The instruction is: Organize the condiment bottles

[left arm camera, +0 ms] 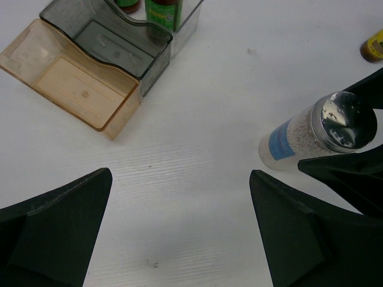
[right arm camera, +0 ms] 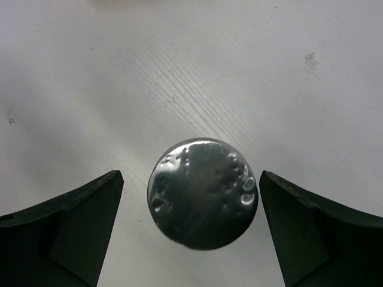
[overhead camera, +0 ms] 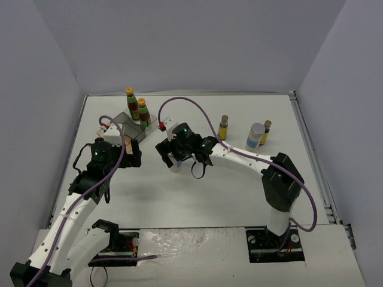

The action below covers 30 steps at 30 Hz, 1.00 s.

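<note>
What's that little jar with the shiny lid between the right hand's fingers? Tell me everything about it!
The jar is small and clear-looking, filled with white grains, with a blue label on its side and a round, shiny, slightly dimpled silver lid. It stands upright on the white table. The right hand is open around its top, one finger each side of the lid with gaps showing, so nothing grips it.
</note>
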### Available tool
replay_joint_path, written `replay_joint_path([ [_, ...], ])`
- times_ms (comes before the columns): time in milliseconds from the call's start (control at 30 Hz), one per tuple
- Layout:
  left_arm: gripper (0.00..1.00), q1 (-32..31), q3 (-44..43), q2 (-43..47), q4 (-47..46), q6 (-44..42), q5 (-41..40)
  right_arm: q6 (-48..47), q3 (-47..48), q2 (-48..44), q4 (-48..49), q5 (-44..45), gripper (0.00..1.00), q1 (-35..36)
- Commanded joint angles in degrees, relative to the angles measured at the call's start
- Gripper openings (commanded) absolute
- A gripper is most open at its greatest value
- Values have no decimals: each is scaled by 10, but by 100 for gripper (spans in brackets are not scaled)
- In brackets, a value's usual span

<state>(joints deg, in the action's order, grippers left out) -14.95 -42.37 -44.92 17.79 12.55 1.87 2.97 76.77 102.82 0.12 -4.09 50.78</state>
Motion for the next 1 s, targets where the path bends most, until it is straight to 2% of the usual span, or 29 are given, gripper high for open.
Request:
replay_joint_path([
  [0, 97, -8, -46, -26, -29, 20, 50, 5, -2, -106, 3, 17, 99, 5],
  [133, 97, -34, -79, -54, -32, 23, 59, 5, -33, -174, -43, 85, 100, -2],
  [267, 97, -92, -120, -100, -38, 17, 53, 13, -80, -260, -70, 146, 100, -31],
  [433, 97, -159, -147, -178, -76, 13, 42, 50, -150, -366, -75, 172, 100, -127],
  [567, 97, -185, -175, -242, -85, 12, 42, 55, -189, -438, -76, 206, 100, -159],
  [967, 97, -216, -234, -380, -50, 51, 18, 49, -208, -462, -81, 212, 100, -199],
])
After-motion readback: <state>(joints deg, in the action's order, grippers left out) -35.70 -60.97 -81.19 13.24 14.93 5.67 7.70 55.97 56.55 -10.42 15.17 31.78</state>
